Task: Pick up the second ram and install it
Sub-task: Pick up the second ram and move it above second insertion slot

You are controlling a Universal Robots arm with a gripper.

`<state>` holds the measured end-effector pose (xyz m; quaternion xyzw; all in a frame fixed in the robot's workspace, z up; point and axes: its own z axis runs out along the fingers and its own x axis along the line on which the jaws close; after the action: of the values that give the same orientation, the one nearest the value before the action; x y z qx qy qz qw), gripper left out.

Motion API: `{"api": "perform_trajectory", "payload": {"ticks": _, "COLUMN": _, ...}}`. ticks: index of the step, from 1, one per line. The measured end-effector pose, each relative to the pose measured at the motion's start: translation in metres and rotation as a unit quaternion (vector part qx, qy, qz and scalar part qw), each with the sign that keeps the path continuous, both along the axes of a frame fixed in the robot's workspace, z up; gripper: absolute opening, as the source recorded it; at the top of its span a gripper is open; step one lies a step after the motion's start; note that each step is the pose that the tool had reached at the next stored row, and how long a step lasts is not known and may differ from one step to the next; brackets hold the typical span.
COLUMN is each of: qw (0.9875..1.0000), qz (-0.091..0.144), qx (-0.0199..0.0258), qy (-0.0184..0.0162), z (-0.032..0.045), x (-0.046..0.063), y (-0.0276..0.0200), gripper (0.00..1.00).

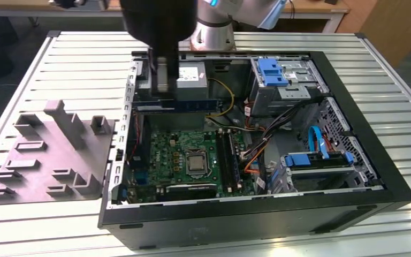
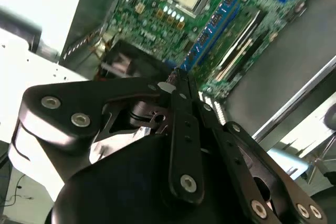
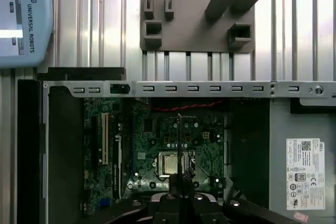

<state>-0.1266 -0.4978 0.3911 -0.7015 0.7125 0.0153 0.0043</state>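
Over the open computer case (image 1: 363,198), near its back wall, the gripper (image 1: 161,96) hung with its fingers closed narrowly on the second ram (image 1: 191,105). In the exterior view the dark-blue stick lay level and lengthwise. It was held nearer the end on that view's left, and the longer part reached toward the right. It sat in the air just in front of the grey power supply (image 1: 191,77) and above the far edge of the green motherboard (image 1: 180,152), apart from the long black slots (image 1: 226,155) beside the processor socket (image 1: 193,162).

In the second wrist view the gripper (image 2: 177,80) pinched the ram (image 2: 215,22) at its tips. The stick's blue face and black chips ran away from the fingers over the motherboard (image 2: 152,19). In the first wrist view the ram (image 3: 179,140) showed edge-on as a thin line rising from the gripper (image 3: 180,182), crossing the socket (image 3: 169,163).

On the slatted table (image 1: 84,59), at the exterior view's left of the case, lay a grey moulded holder (image 1: 48,160) with upright posts.
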Motion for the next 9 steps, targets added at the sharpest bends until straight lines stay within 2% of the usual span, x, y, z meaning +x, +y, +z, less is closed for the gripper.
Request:
{"api": "perform_trajectory", "payload": {"ticks": 6, "qw": 1.0, "qz": 0.0, "qx": 0.0, "qy": 0.0001, "z": -0.0005, "x": 0.025, "y": 0.0, "gripper": 0.12}}
{"api": "perform_trajectory", "payload": {"ticks": 9, "qw": 1.0, "qz": 0.0, "qx": 0.0, "qy": 0.0002, "z": -0.0006, "x": 0.028, "y": -0.0001, "gripper": 0.12}}
